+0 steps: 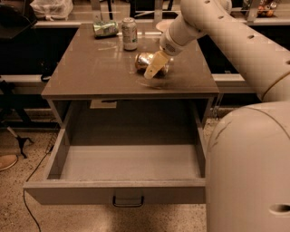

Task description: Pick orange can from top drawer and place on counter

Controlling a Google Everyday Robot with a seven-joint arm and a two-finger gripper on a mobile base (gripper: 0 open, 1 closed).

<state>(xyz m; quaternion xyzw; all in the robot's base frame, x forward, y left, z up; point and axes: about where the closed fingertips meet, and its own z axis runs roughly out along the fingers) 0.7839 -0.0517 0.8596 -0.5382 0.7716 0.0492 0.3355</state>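
orange can (142, 60) sits sideways under the open gripper (154, 68) down at the counter (90, 68), top drawer (81, 192) open.

Upright can (129, 34) stands behind-left of my gripper (153, 68); crushed can (105, 29) farther left; white bag (52, 8) beyond.

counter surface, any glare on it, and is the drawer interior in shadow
Camera view: the counter has a soft pale sheen near the upright can; the orange can glints at the claw, low over the counter's far half; the top drawer is shadowed at the back, its floor lit.
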